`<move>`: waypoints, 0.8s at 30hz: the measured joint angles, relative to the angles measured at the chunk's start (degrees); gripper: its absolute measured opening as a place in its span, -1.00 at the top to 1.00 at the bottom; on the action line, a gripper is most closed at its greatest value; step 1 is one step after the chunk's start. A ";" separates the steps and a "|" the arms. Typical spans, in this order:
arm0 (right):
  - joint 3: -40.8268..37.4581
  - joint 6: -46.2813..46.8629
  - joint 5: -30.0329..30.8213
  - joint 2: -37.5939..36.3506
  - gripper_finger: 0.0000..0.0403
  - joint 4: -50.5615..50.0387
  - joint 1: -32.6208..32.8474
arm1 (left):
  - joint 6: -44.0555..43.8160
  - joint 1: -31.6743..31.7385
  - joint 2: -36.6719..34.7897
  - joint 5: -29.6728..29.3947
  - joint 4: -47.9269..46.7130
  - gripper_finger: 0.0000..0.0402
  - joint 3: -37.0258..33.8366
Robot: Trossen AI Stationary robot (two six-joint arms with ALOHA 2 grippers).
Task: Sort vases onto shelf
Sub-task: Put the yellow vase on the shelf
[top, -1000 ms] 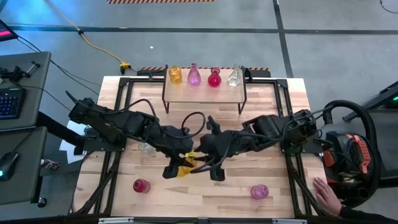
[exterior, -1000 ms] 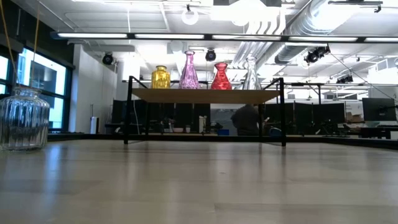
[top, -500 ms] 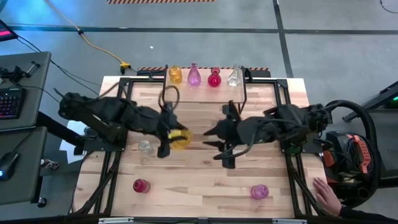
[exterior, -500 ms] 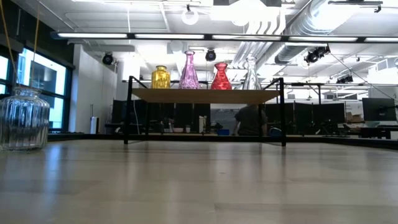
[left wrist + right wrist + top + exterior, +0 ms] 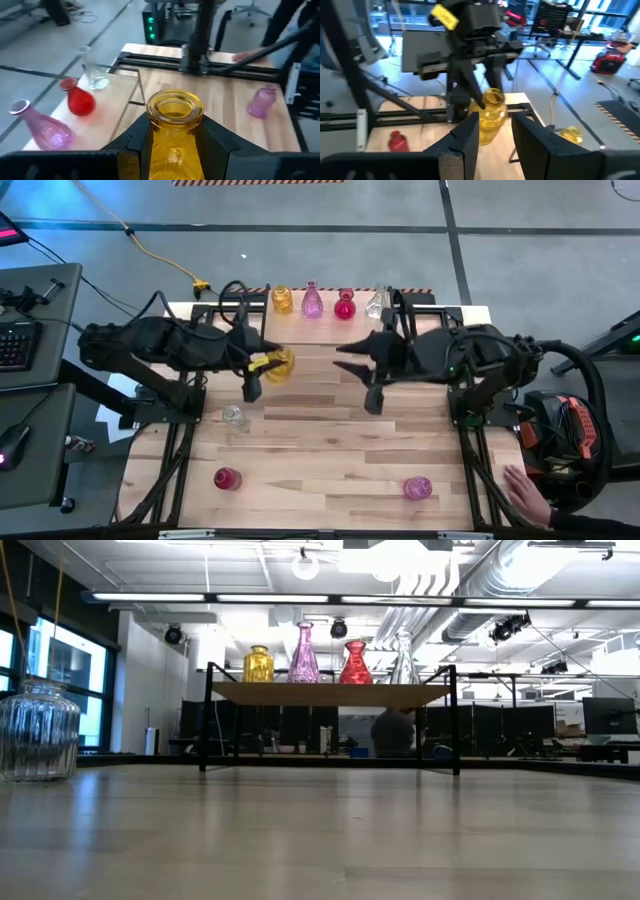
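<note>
We see the left end effector (image 5: 262, 366) pinching a yellow vase (image 5: 280, 364) above the tabletop (image 5: 330, 450) just in front of the shelf (image 5: 330, 320), and the right end effector (image 5: 492, 132) facing it with fingers apart and nothing between them. We count eight vases: four on the shelf (yellow, pink, red, clear), one held, and clear (image 5: 233, 417), red (image 5: 227, 478) and pink (image 5: 417, 488) on the tabletop. The low view shows neither arm, and the arms hide part of the shelf top from above.
</note>
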 joint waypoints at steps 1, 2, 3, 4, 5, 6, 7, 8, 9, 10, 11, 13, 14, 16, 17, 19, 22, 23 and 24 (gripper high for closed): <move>-0.02 -0.28 0.04 -0.02 0.45 -0.04 -0.37 | 0.04 0.35 -0.22 -0.93 -0.13 0.48 -0.26; -0.02 -0.35 0.06 0.01 0.45 -0.13 -0.74 | 0.02 0.57 -0.62 -2.37 0.44 0.48 -1.18; -0.02 -0.42 -0.03 0.07 0.45 -0.26 -1.08 | 0.00 0.79 -1.19 -3.50 1.09 0.48 -2.53; -0.02 -0.44 -0.23 0.09 0.45 -0.46 -1.42 | -0.26 1.02 -1.83 -4.21 1.35 0.48 -4.34; -0.02 -0.35 -0.58 0.09 0.45 -0.75 -1.82 | -0.83 1.43 -2.55 -4.61 1.79 0.48 -6.44; -0.02 -0.33 -0.89 0.09 0.45 -1.12 -2.16 | -1.17 1.95 -3.29 -4.68 2.98 0.48 -8.82; -0.02 -0.33 -1.04 0.09 0.45 -1.47 -2.43 | -1.20 2.35 -4.13 -4.62 4.84 0.48 -11.27; -0.02 -0.39 -1.03 0.10 0.45 -1.62 -2.67 | -1.00 2.83 -5.07 -4.74 7.24 0.47 -13.76; -0.03 -0.66 -1.05 0.11 0.45 -1.60 -2.93 | -0.81 3.46 -6.17 -5.06 9.60 0.47 -16.26; -0.04 -0.97 -1.10 0.11 0.45 -1.57 -3.22 | -0.52 4.24 -7.38 -5.45 12.05 0.47 -18.78; -0.04 -1.27 -1.33 0.11 0.45 -1.52 -3.57 | -0.48 5.24 -8.65 -5.71 14.90 0.47 -21.42; -0.04 -1.38 -1.80 0.11 0.45 -1.58 -4.19 | -0.48 7.70 -10.74 -5.90 20.18 0.47 -26.32; -0.04 -1.38 -2.18 0.11 0.45 -1.71 -4.53 | -0.48 8.95 -11.70 -6.10 22.63 0.47 -28.74; -0.04 -1.66 -2.98 0.11 0.45 -1.86 -5.15 | -0.12 11.37 -13.51 -6.55 26.50 0.47 -33.02; -0.04 -1.77 -2.99 0.11 0.45 -2.05 -5.44 | 0.06 12.53 -14.19 -6.92 28.33 0.47 -34.89; -0.04 -1.81 -3.02 0.11 0.45 -3.00 -6.04 | 0.05 14.72 -15.05 -7.02 32.13 0.47 -38.46; -0.04 -1.81 -3.04 0.11 0.45 -4.80 -6.96 | 0.84 17.64 -15.10 -6.43 38.15 0.47 -43.25; -0.04 -1.81 -3.04 0.11 0.45 -5.38 -7.26 | 1.11 18.52 -15.08 -6.07 40.41 0.47 -44.57; -0.04 -1.81 -3.06 0.11 0.45 -5.94 -7.57 | 1.16 19.45 -15.10 -5.94 42.40 0.47 -45.68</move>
